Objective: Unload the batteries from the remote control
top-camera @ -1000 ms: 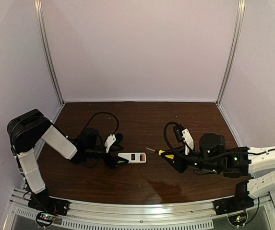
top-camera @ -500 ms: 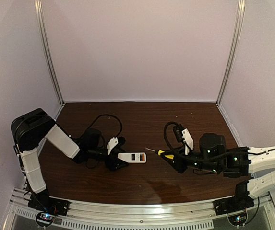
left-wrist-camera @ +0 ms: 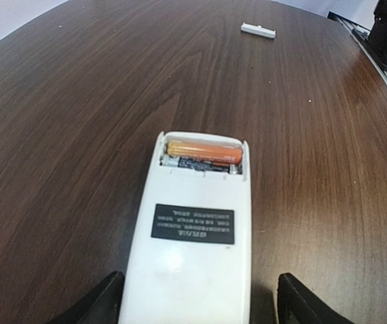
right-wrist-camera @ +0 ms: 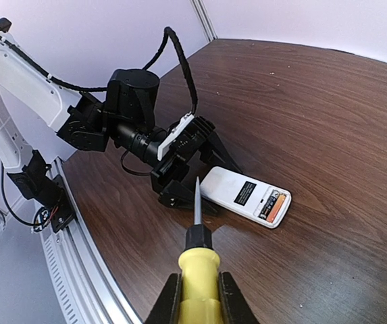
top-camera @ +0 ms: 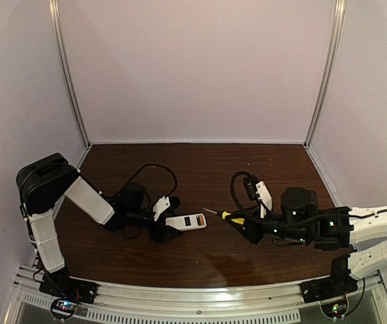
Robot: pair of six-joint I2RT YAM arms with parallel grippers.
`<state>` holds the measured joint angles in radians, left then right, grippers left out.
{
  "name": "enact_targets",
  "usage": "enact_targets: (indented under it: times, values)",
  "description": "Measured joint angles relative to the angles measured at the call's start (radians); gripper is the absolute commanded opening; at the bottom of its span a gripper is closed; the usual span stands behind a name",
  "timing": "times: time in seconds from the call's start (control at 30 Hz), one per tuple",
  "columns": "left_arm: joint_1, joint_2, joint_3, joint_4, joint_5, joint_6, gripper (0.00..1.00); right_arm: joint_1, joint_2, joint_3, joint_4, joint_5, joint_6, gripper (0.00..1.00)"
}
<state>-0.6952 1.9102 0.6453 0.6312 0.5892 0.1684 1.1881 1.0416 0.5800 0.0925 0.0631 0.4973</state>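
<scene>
- My left jaws are spread, one finger (left-wrist-camera: 109, 300) on each side of the near end of the remote control (left-wrist-camera: 193, 229). In my left wrist view the left-hand finger sits right against the remote's edge. The other finger stands a little off it, with bare wood showing between. I am not pinching anything on this side.
- The remote control lies flat on the brown tabletop (left-wrist-camera: 78, 101), back side up, with a dark printed label across its middle. From above it sits between my two arms, closer to the left one.
- Its battery bay, at the end pointing away from my left jaws, is uncovered. The batteries (left-wrist-camera: 203, 152) lie crosswise inside it. One orange body is plain to see, and a second cell next to it looks darker with small print on it.
- A small white cover (left-wrist-camera: 257, 30) lies on the wood well beyond the remote, apart from everything else.
- My right jaws are pressed onto the yellow handle of a screwdriver (right-wrist-camera: 198, 273), gripping it from both sides.
- The screwdriver's metal shaft points toward the remote. From above, its tip is near the open battery end and not touching it.
</scene>
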Motion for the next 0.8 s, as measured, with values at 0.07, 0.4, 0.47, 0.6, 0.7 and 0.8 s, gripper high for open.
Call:
enact_targets:
  times: [0.07, 0.4, 0.47, 0.6, 0.7, 0.8]
  values:
    - [-0.004, 0.0, 0.002, -0.003, -0.01, 0.004, 0.78, 0.0, 0.0, 0.0, 0.004, -0.003, 0.0, 0.0]
    - [-0.011, 0.02, 0.022, 0.004, -0.038, 0.028, 0.6, 0.0, 0.0, 0.0, 0.009, -0.01, 0.0, 0.0]
    - [-0.013, 0.022, 0.025, 0.003, -0.039, 0.033, 0.54, 0.0, 0.0, 0.0, 0.009, -0.01, 0.0, 0.0]
    - [-0.02, 0.022, 0.031, -0.004, -0.043, 0.042, 0.44, 0.0, 0.0, 0.0, 0.009, -0.01, 0.0, 0.0]
    - [-0.027, 0.022, 0.032, -0.005, -0.05, 0.044, 0.39, 0.0, 0.0, 0.0, 0.009, -0.01, 0.0, 0.0]
    - [-0.04, 0.019, 0.032, -0.008, -0.055, 0.05, 0.37, 0.0, -0.008, -0.001, 0.008, -0.01, 0.0, 0.0]
